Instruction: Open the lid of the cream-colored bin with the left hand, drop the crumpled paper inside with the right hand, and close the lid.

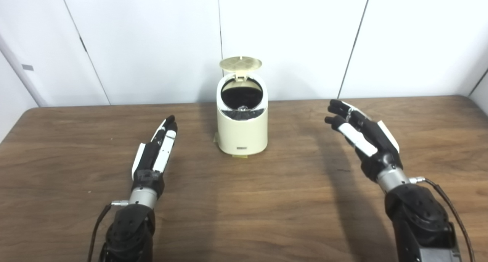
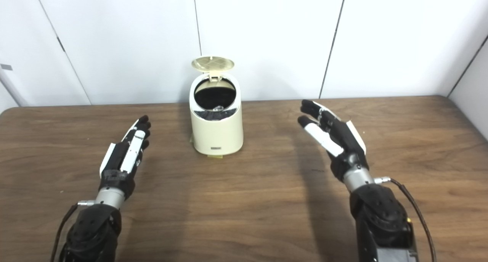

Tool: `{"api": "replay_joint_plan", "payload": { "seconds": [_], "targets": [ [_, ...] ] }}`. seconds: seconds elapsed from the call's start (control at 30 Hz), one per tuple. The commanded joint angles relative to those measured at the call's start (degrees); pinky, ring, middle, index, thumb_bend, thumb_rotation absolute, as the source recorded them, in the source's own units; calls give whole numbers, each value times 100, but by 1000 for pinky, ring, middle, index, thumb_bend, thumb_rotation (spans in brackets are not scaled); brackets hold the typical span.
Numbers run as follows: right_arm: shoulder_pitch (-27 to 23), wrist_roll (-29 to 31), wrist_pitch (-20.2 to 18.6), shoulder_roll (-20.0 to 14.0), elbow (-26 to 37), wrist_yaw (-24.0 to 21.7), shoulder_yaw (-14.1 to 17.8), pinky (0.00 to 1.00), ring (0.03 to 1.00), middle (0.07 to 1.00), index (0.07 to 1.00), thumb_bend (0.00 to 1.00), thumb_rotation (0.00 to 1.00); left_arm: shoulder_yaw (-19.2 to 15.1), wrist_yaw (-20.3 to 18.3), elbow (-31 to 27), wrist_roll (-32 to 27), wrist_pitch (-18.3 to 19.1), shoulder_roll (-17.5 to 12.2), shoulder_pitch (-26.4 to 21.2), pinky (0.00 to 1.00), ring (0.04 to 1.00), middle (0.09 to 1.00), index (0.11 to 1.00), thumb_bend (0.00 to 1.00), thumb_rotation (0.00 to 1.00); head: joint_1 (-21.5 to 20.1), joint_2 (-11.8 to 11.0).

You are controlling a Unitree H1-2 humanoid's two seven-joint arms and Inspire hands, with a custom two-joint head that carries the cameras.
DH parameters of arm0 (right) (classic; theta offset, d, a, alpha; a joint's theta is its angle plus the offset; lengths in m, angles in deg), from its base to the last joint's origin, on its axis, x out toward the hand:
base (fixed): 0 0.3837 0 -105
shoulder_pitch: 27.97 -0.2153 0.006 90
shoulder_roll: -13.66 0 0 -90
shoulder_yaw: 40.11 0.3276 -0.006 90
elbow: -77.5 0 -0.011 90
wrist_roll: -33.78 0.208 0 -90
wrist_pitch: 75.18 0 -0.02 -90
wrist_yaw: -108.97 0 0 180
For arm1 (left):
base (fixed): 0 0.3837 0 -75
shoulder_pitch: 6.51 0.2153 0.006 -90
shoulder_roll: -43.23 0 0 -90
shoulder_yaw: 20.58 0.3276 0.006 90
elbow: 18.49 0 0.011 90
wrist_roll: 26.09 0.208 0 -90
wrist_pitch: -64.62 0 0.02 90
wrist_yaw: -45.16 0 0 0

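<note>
The cream-colored bin (image 1: 241, 131) stands upright on the brown table, near the back at the centre. Its round lid (image 1: 240, 63) is flipped up on the rear hinge, so the dark mouth shows. Inside the mouth a small pale crumpled shape (image 1: 241, 108), likely the paper, rests on the black liner. My left hand (image 1: 157, 150) hovers well above the table to the left of the bin, fingers stretched forward, holding nothing. My right hand (image 1: 360, 136) hovers to the right of the bin, fingers spread, with nothing in it.
The wooden table (image 1: 244, 201) runs from its rounded far corners to the bottom of the picture. White wall panels stand just behind the bin. A small yellowish tab (image 1: 240, 155) shows under the bin's front edge.
</note>
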Motion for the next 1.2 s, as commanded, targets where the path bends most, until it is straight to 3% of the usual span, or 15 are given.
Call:
{"api": "replay_joint_plan", "payload": {
  "seconds": [0.0, 0.73, 1.17],
  "targets": [
    [-77, 32, 464, -32, -33, 29, -57, 1000, 1000, 1000, 1000, 705, 999, -8, -43, -144, -12, -147, -81, -263, 995, 981, 967, 1000, 443, 792, -5, 10],
    [477, -871, 1260, 233, -312, 889, -512, 1000, 1000, 1000, 1000, 672, 1000, 40, -98, -220, 5, -34, -213, -303, 993, 979, 963, 996, 444, 805, -16, 163],
    [540, -757, 1745, 423, -773, 1103, -451, 1000, 1000, 1000, 1000, 732, 1000, 23, -175, -131, 15, -43, -280, -654, 985, 975, 961, 991, 435, 850, 172, 71]
  ]
}}
